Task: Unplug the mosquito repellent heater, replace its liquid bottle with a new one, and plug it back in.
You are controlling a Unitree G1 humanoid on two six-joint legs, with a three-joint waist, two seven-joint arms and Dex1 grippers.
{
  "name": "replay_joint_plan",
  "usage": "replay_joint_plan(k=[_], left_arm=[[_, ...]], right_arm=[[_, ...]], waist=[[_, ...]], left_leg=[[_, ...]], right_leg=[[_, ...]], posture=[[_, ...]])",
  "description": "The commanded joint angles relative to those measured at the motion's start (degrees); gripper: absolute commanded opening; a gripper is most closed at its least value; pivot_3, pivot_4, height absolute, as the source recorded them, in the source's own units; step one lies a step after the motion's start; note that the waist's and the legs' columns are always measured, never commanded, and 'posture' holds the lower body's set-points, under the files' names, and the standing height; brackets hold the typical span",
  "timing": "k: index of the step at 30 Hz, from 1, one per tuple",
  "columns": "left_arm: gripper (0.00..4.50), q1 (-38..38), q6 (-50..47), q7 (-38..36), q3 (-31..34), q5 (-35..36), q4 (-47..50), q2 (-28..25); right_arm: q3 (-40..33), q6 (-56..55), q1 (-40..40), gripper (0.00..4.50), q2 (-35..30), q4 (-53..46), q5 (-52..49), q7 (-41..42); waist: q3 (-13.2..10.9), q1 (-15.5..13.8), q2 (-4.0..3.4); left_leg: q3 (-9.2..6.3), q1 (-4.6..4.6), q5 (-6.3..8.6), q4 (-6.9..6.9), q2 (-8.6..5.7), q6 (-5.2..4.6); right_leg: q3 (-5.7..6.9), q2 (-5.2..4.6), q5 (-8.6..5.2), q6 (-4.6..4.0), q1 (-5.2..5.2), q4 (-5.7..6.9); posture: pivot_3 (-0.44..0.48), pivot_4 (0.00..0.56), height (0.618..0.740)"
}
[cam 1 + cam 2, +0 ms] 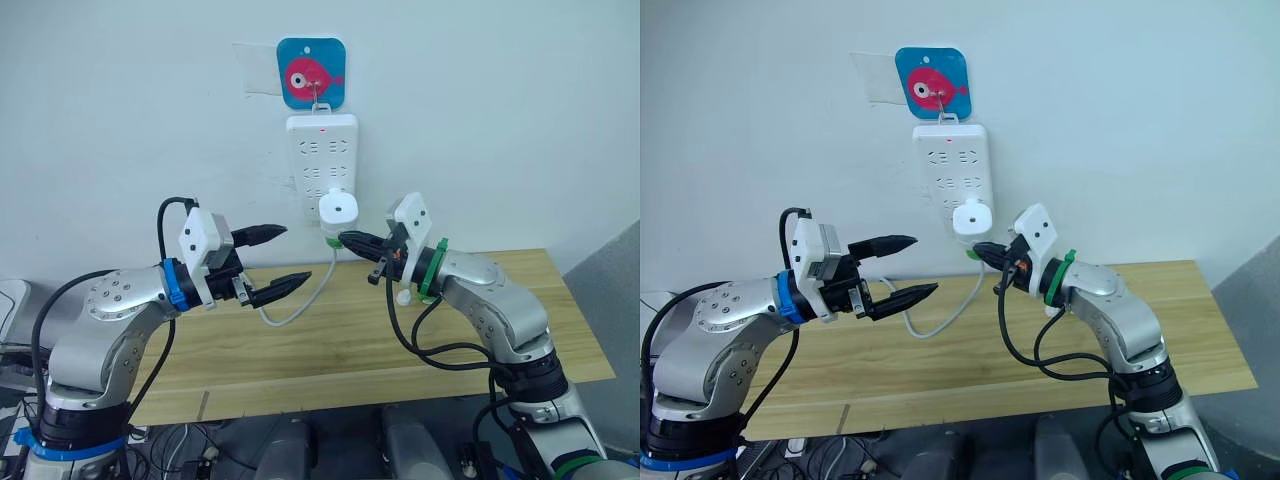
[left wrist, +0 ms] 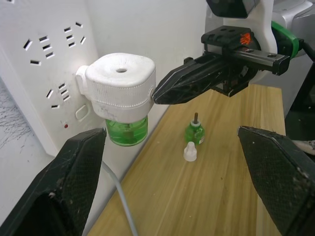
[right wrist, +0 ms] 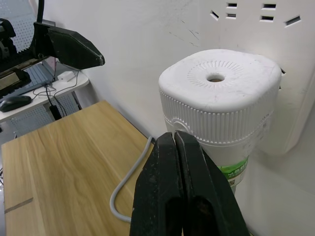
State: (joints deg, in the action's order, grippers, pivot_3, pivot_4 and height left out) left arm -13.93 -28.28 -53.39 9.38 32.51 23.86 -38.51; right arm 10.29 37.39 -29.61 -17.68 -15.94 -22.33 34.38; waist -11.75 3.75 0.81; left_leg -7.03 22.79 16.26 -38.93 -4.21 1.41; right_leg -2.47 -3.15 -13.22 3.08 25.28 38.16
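The heater (image 1: 339, 210) sits plugged into the wall strip (image 1: 321, 150), bottle (image 2: 127, 131) hanging below; the right gripper (image 1: 349, 240), fingers pressed together and empty, points at its side, nearer than the wide-open left gripper (image 1: 278, 260).

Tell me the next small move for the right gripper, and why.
Probably open it. The right gripper is shut with its tip at the side of the mosquito repellent heater, which is plugged into the power strip, so it cannot grasp the heater to pull it out.

The mosquito repellent heater (image 1: 339, 211) sits plugged into the power strip (image 1: 322, 160).
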Motion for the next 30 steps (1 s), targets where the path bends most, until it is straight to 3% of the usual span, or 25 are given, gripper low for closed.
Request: replay_joint_plan(k=[1, 16, 26, 30], left_arm=[[4.5, -0.3, 0.2, 0.1, 0.5, 1.1, 0.6, -0.6], [4.5, -0.1, 0.2, 0.7, 0.4, 1.2, 0.5, -0.6], [4.5, -0.2, 0.3, 0.4, 0.8, -0.2, -2.5, -2.5], [4.5, 0.7, -0.2, 1.2, 2.4, -0.7, -4.5, -4.3]], right_arm=[[-1.0, -0.9, -1.2, 0.04, 0.6, -1.3, 0.5, -1.2], [-6.5, 3.4, -2.2, 0.04, 4.9, -0.6, -0.5, -8.6], [-3.4, 5.3, 3.3, 0.04, -4.6, -9.5, -5.9, 3.6], [-7.4, 4.3, 6.6, 0.94, -10.4, -11.1, -8.9, 8.6]], waist=[[0.0, 0.0, 0.0], [0.0, 0.0, 0.0], [0.0, -0.1, 0.0], [0.0, -0.2, 0.0]], left_leg=[[0.0, 0.0, 0.0, 0.0, 0.0, 0.0], [-0.02, -0.04, -0.02, 0.0, 0.01, 0.02], [-0.01, -0.01, -0.02, 0.01, 0.02, 0.02], [0.01, -0.02, 0.02, 0.03, 0.04, -0.06]], right_leg=[[0.01, 0.0, 0.0, 0.0, 0.0, 0.0], [0.05, 0.01, 0.09, -0.13, -0.03, 0.06], [0.03, 0.03, 0.08, -0.13, -0.03, -0.1], [0.02, 0.04, 0.08, -0.13, -0.03, -0.09]], posture=[[-0.08, 0.177, 0.74], [-0.088, 0.175, 0.74], [-0.089, 0.174, 0.74], [-0.082, 0.172, 0.74]])
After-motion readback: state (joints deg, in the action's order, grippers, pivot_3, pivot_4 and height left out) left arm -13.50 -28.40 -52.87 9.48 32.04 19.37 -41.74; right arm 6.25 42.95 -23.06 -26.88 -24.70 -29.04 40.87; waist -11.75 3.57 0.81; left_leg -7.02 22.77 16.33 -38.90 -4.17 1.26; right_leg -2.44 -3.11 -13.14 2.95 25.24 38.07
